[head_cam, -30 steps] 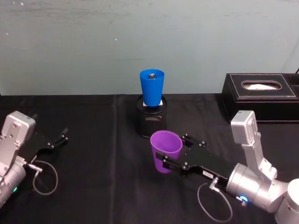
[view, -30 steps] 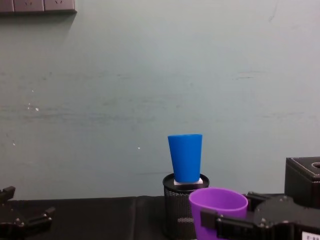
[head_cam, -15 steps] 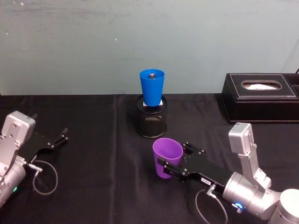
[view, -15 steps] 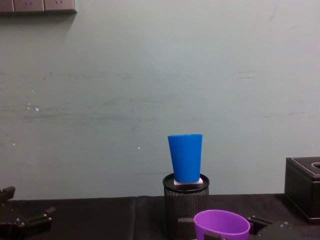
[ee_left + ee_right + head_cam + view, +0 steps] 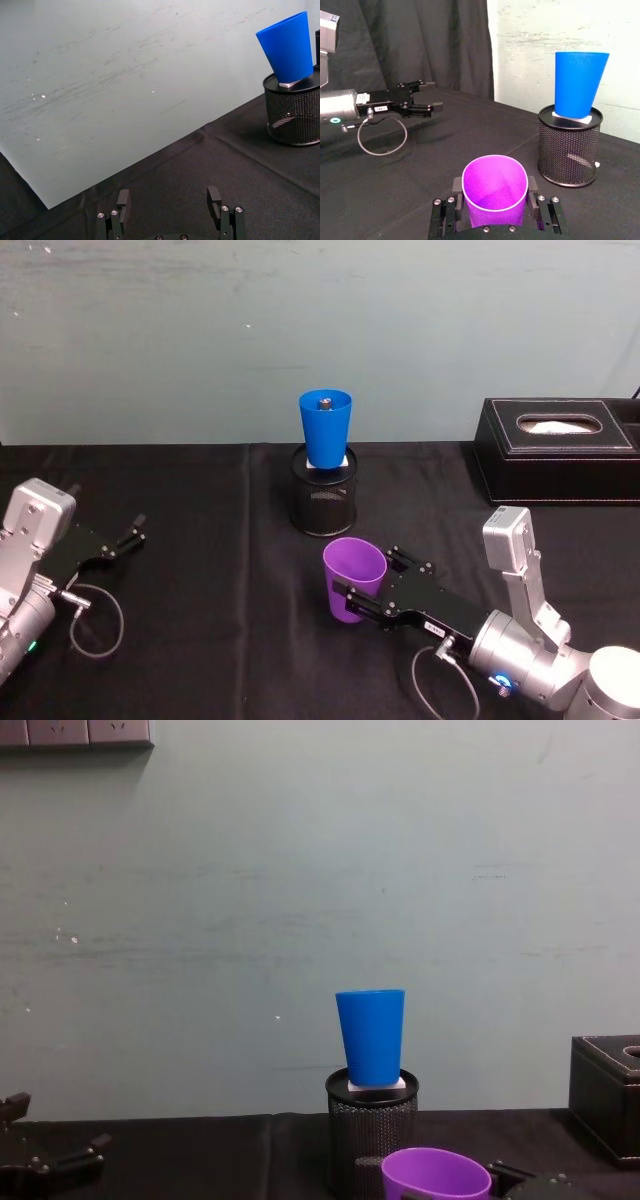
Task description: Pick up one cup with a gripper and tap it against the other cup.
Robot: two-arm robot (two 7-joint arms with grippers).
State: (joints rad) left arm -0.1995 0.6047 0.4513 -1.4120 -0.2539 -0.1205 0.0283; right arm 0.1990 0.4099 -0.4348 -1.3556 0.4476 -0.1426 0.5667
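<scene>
On the black tabletop our idle left tool sits wide at the near left. The blue cup stands on a mesh holder. Our right tool clamps the purple cup near the holder; we should lower it level and set it down gently.

A black mesh pen holder stands left of a black tissue box.
</scene>
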